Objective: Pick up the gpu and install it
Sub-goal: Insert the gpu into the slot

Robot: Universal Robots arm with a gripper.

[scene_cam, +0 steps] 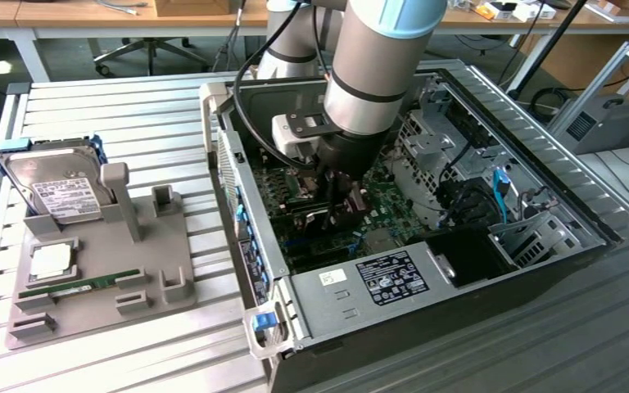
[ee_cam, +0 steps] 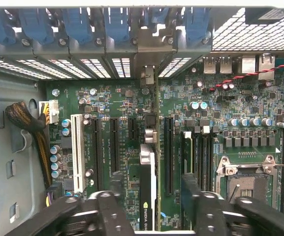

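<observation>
Gripper (ee_cam: pixel 151 209) closing around gpu (ee_cam: pixel 148 187), "NVIDIA QUA" visible, above motherboard (ee_cam: pixel 117 142).

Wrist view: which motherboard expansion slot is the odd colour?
The white slot, the one nearest the bundled cable at the case wall. The other long slots are black. The gpu stands on edge between the black slots.

1 gpu (ee_cam: pixel 148 187), 1 hard drive (scene_cam: pixel 58 190)

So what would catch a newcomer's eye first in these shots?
The big grey robot arm plunging into the open computer case. Inside, its gripper is closing around the gpu edge-on over the green motherboard. On the exterior view's left, a hard drive stands in a grey holder.
</observation>
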